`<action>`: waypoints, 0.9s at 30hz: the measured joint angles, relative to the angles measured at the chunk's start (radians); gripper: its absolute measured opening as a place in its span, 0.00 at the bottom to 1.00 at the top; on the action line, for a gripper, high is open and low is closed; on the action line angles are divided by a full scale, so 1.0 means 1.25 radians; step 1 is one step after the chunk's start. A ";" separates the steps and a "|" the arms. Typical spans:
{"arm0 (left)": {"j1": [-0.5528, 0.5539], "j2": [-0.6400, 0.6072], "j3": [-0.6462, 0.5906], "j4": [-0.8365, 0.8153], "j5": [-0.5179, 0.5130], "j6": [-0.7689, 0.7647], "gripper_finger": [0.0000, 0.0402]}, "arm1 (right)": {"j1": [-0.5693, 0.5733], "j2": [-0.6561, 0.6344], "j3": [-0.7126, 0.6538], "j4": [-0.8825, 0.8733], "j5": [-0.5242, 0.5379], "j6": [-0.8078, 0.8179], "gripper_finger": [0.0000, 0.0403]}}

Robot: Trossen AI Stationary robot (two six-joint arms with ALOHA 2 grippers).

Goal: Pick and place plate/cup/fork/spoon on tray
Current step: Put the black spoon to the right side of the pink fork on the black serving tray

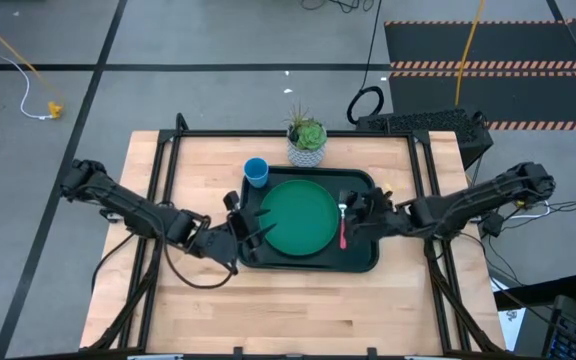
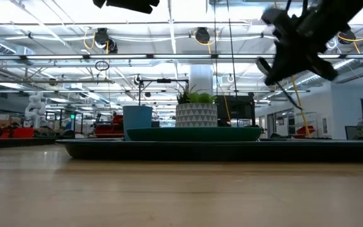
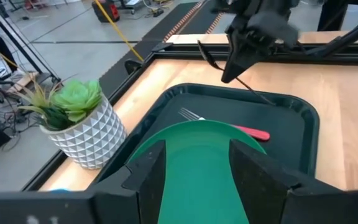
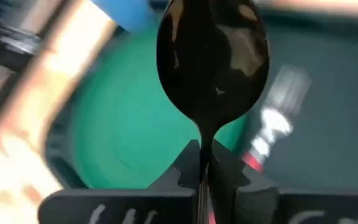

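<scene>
We see the tray [image 1: 363, 262] at table centre w/ the plate [image 1: 299, 217] lying flat in it, and the fork [image 1: 344, 226] in the tray just right of the plate, red handle toward the front. The cup [image 1: 256, 172] stands in the tray's back-left corner, near a potted plant [image 1: 307, 141]. Right gripper [image 1: 360, 206] hangs over the tray's right part, fingers clamped on the spoon [image 4: 212, 59] by its handle, bowl pointing out ahead. Left gripper [image 1: 251, 224] is at the plate's left edge, fingers [image 3: 263, 180] spread apart w/ nothing between them but plate below.
</scene>
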State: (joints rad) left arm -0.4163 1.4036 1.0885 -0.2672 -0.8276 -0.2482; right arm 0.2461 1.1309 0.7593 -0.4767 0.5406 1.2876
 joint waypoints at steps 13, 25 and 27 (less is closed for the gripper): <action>-0.022 0.000 0.000 0.007 0.000 -0.041 0.44 | -0.074 0.002 0.000 -0.224 -0.158 0.242 0.01; -0.022 0.000 0.000 0.117 0.000 0.026 0.44 | -0.121 0.130 0.000 -0.175 -0.249 0.232 0.02; -0.022 0.000 0.000 0.121 0.000 0.028 0.44 | -0.128 0.150 0.000 -0.162 -0.252 0.230 0.02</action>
State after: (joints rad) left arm -0.4438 1.4040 1.0885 -0.1165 -0.8280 -0.2138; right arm 0.0866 1.3178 0.7593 -0.6792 0.2255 1.5757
